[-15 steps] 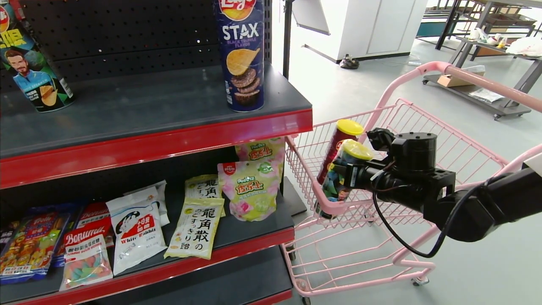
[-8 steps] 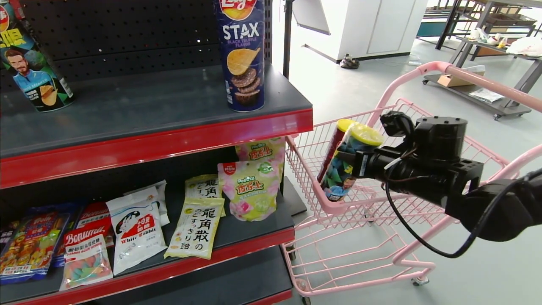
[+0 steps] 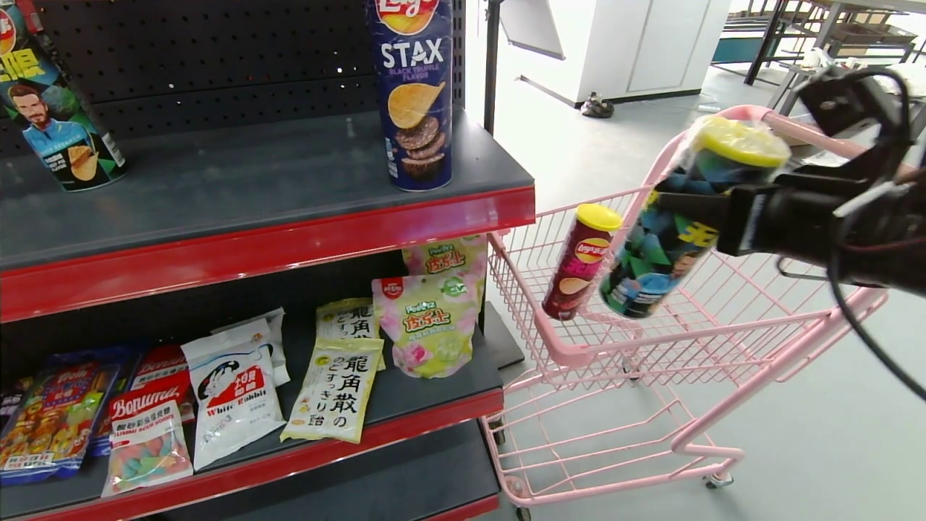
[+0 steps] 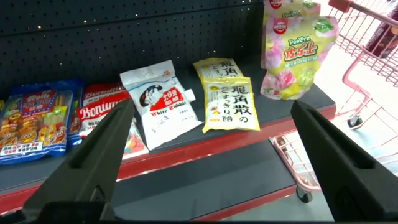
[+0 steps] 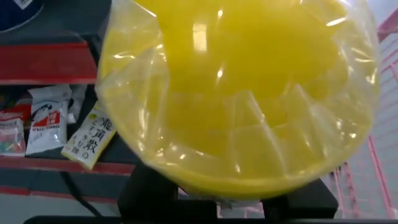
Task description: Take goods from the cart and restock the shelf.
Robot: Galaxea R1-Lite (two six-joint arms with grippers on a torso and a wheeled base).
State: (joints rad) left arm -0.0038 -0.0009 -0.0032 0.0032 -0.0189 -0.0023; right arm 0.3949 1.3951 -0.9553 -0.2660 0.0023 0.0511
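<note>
My right gripper (image 3: 712, 211) is shut on a green-and-blue chips can (image 3: 662, 250) with a yellow lid, holding it tilted in the air above the pink cart (image 3: 579, 354). That yellow lid (image 5: 242, 93) sits close in front of the right wrist camera. A dark red chips can (image 3: 581, 262) with a yellow lid leans in the cart's front corner, just left of the held can. My left gripper (image 4: 211, 155) is open, with nothing between its fingers, and faces the lower shelf's snack bags (image 4: 231, 102).
The upper shelf (image 3: 253, 181) carries a tall blue chips can (image 3: 412, 94) near its right end and a green can (image 3: 58, 108) at the far left, with bare board between them. The lower shelf (image 3: 405, 398) holds several snack bags. Tables stand in the room behind the cart.
My right gripper has lifted the green-and-blue can up and out of the cart, toward the right. The red can stays leaning in the cart.
</note>
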